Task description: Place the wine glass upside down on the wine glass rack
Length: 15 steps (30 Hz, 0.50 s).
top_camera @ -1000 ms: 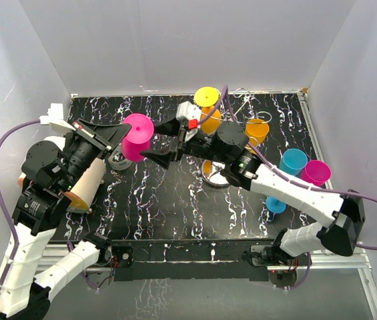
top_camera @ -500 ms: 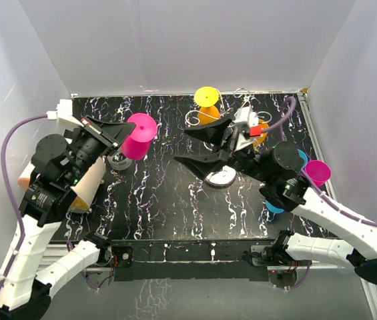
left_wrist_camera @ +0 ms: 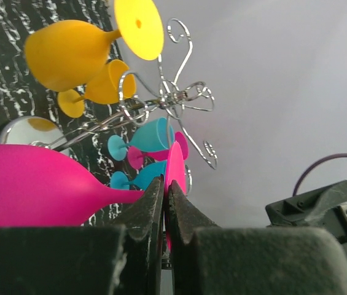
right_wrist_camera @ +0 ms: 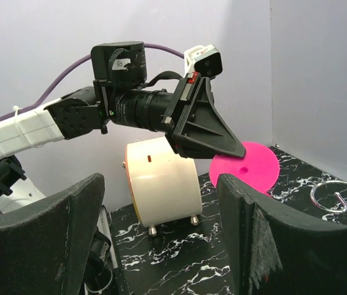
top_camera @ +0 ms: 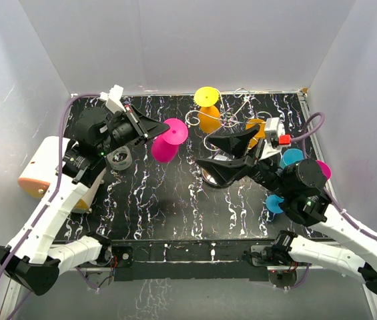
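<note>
Around the work area stand pale, bare walls [top_camera: 175, 47] on three sides, enclosing a bench [top_camera: 175, 213] topped in black with white marble veining.

From its base at the near left corner, the left arm [top_camera: 55, 207] rises and folds back over the left half of the bench, its wrist turned toward the middle. The right arm [top_camera: 348, 230] runs low along the near right edge, then bends up and inward, so its wrist points left across the bench toward the other arm.

A cream cylinder [right_wrist_camera: 161, 178] stands on small feet at the left edge of the bench. The wine glass rack [left_wrist_camera: 179, 98] is at the back centre-right. Its curled silver wires spread from a central post, and its shiny round base is partly hidden under the right arm's wrist. An orange glass [top_camera: 209, 120] hangs on it upside down with its yellow foot on top, and blue and magenta glasses are grouped at the right side.

The wine glass [top_camera: 163, 148], magenta, is held in the air over the bench's left-centre, to the left of the rack and apart from it. It is inverted, with some tilt. Its long axis is nearer upright than level, with the flat foot on top facing mostly up, and the bowl trailing back, lower and to the left.

The left fingers [left_wrist_camera: 148, 209] are clamped on the thin stem just below the foot. The right fingers [right_wrist_camera: 69, 227] stand wide apart with nothing between them, facing the foot across a gap.
</note>
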Each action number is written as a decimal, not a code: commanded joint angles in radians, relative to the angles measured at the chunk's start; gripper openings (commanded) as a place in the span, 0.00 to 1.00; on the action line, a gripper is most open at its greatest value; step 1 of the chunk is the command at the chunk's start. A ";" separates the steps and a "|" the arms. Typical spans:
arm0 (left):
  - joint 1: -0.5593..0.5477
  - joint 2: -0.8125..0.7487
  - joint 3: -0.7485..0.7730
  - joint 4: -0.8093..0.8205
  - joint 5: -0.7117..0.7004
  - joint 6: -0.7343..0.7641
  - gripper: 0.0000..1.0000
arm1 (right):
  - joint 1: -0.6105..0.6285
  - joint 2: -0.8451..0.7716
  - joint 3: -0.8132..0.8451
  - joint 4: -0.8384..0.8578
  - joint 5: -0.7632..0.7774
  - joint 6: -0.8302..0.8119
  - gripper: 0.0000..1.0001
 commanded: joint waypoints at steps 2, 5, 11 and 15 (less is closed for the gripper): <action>-0.017 0.018 -0.006 0.162 0.111 -0.069 0.00 | 0.004 -0.063 -0.009 0.002 0.037 0.026 0.72; -0.039 0.063 0.002 0.179 0.108 -0.085 0.00 | 0.004 -0.085 -0.015 -0.010 0.061 0.026 0.71; -0.059 0.129 0.043 0.206 0.082 -0.095 0.00 | 0.004 -0.142 -0.036 -0.027 0.104 0.029 0.71; -0.067 0.156 0.023 0.242 0.066 -0.156 0.00 | 0.004 -0.172 -0.038 -0.037 0.127 0.030 0.71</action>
